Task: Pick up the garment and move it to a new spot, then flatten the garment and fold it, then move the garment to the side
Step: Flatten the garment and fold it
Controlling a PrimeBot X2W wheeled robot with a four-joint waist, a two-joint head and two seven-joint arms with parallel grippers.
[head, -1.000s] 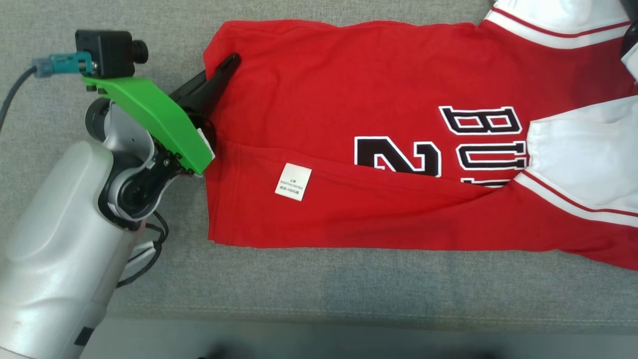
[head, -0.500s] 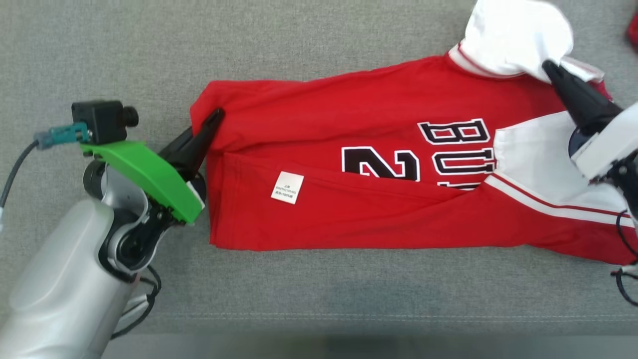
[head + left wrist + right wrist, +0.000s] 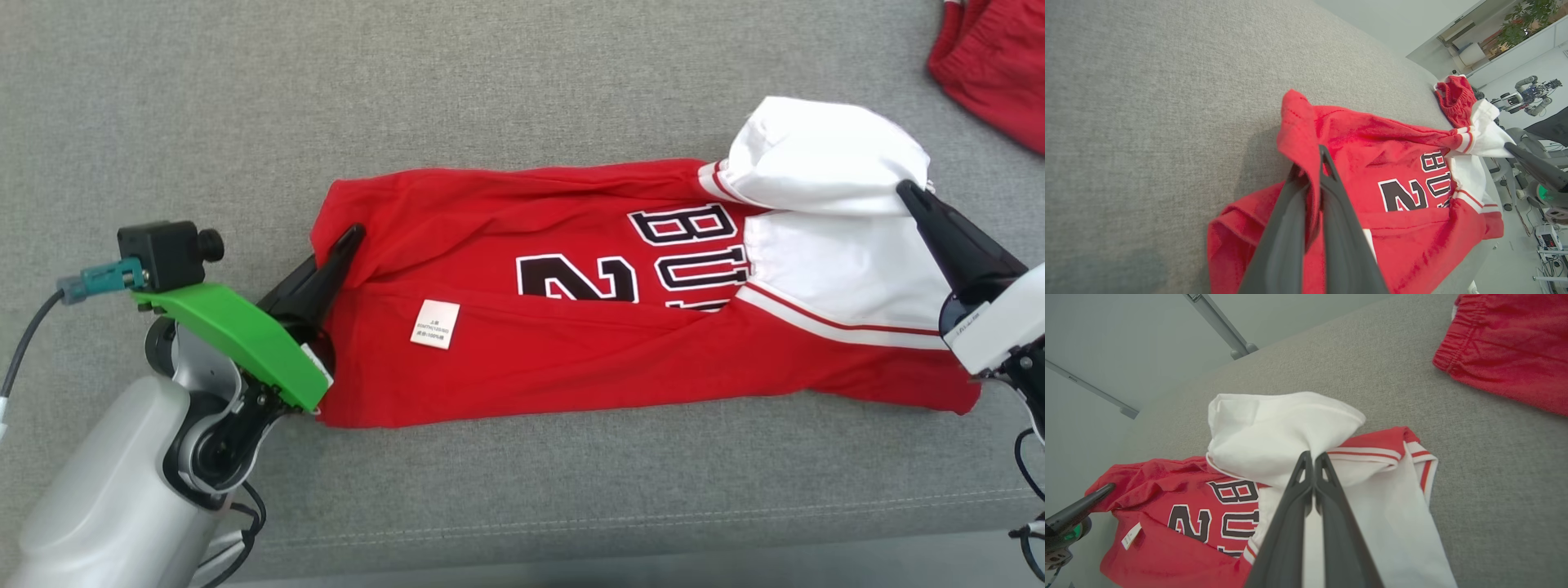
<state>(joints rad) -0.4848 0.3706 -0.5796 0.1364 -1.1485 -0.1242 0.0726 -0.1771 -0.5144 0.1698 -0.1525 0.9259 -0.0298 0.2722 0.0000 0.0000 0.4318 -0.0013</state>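
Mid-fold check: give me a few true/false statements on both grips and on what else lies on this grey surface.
1. The left gripper is shut on the red end of the jersey. True.
2. The right gripper is open and clear of the cloth. False: it is shut on the jersey's white cloth.
3. A white label shows on the jersey. True.
4. The jersey lies alone on the grey surface. False: a second red garment lies at the far right.

The garment (image 3: 571, 367) was drawn narrower, and its white sleeve (image 3: 816, 155) was bunched up by the right claw (image 3: 906, 189).
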